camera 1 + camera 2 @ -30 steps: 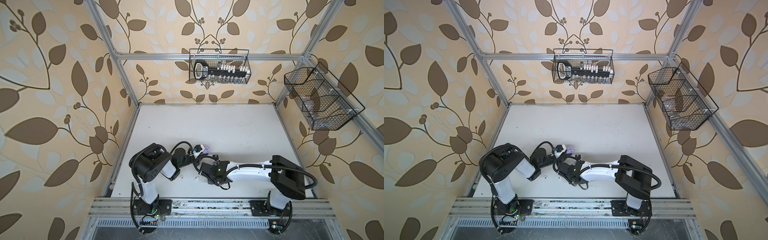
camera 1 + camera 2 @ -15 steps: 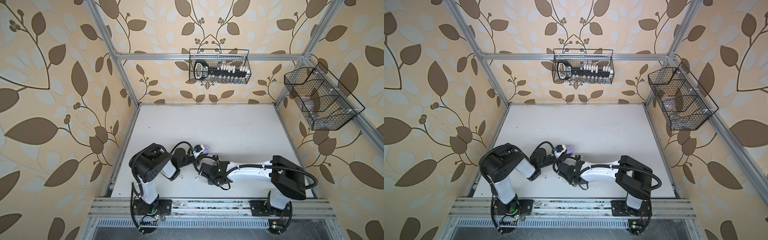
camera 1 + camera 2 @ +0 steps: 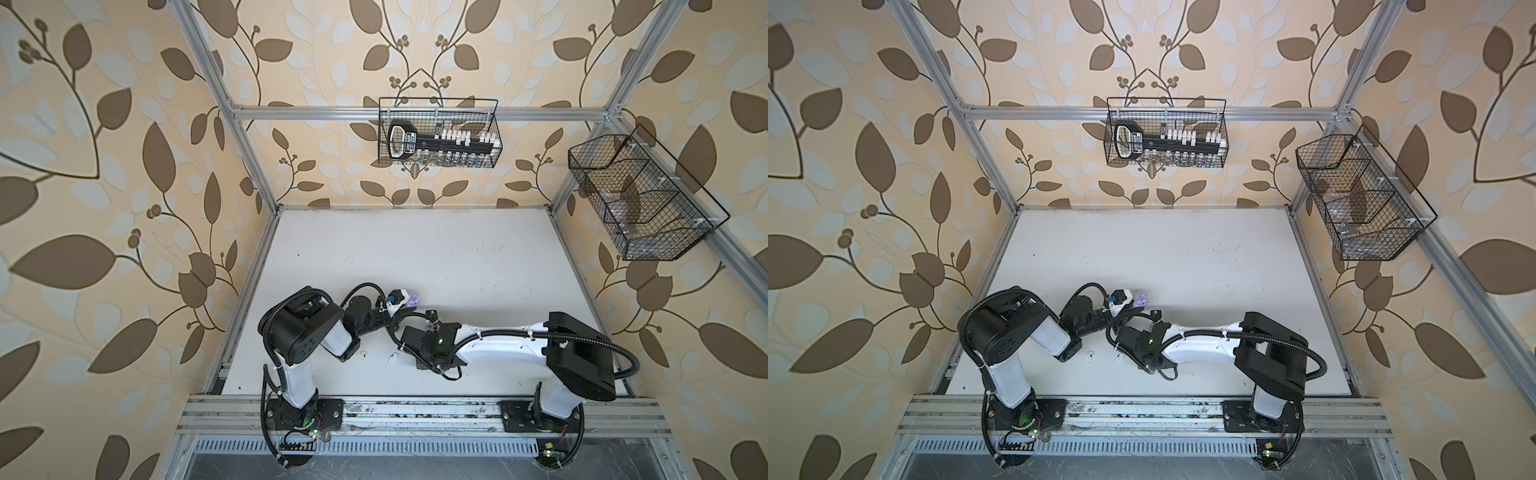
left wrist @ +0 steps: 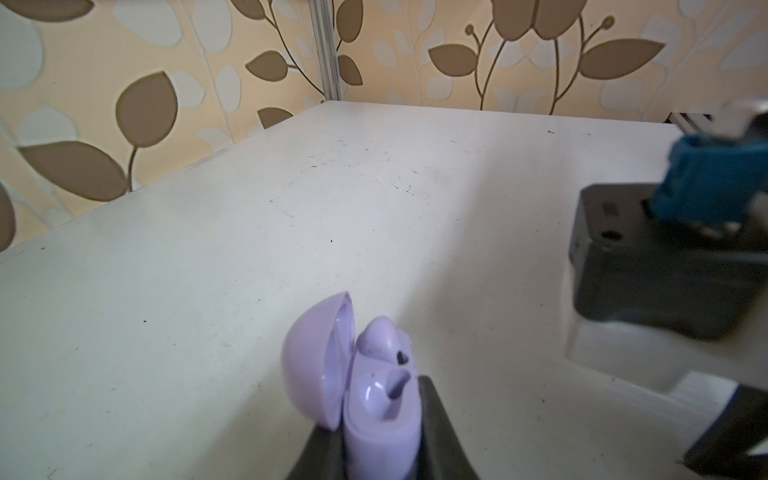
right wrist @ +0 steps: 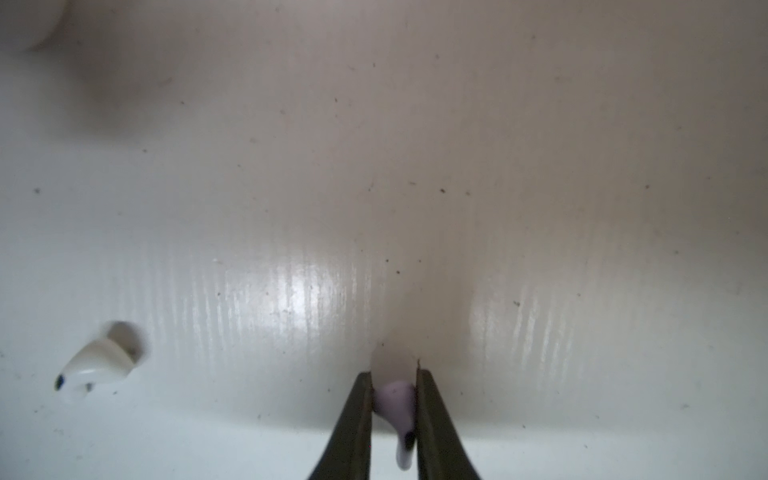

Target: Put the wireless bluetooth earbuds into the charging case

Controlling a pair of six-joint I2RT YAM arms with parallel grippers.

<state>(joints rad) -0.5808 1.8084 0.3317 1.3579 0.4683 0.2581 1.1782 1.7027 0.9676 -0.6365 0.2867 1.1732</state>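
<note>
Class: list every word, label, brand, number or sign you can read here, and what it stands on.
No text is readable.
The white label on the black tool in the back wire basket: print there, too small and blurred to read.
The lavender charging case: no marking visible.

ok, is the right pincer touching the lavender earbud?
Touching. The right wrist view shows the right pincer clamped on the lavender earbud, jaws flush against both its sides, no gap.
</note>
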